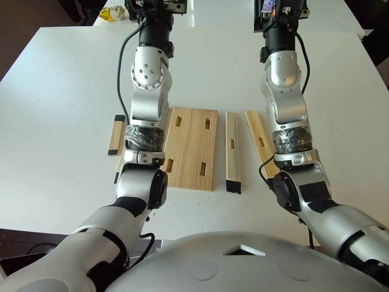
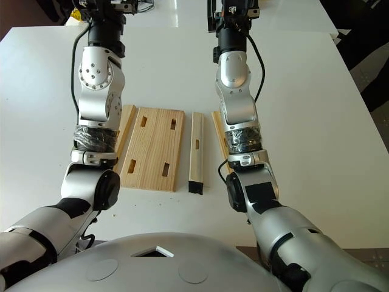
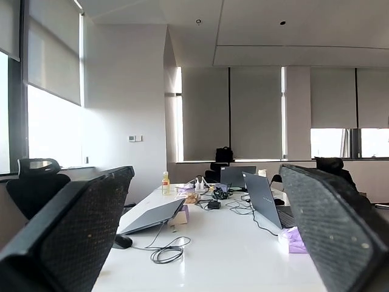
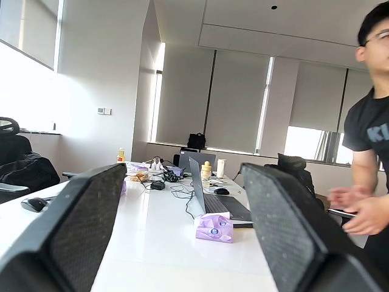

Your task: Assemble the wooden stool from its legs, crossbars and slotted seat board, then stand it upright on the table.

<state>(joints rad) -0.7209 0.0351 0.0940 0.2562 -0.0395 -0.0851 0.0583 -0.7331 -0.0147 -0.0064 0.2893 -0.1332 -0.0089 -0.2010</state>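
I am holding both arms stretched straight out over the white table [image 1: 55,91], well past the wood; my left claw [image 3: 200,243] is gaping wide with nothing between its fingers [image 3: 61,237], and my right claw [image 4: 188,237] is only part open and just as empty; both are pointing out over the far edge towards the room rather than down at the work.

The stool is lying in pieces near my body; the seat board [image 1: 191,148] is resting flat with its four slots facing up, which I judge is the side the legs must enter; a slotted bar [image 1: 232,149] is lying just beside it on my right, parallel to its edge, black cap nearest me; a second slotted bar [image 1: 256,131] is lying partly under my right forearm; another bar is lying beside the board's left edge, partly under my left forearm; a short bar [image 1: 116,135] is sitting a little apart farther left.

The parts are laid side by side, I think, so that each can be picked singly; nothing is joined yet, so I am judging the assembly not begun; I would be drawing an arm back and tipping a claw down first.
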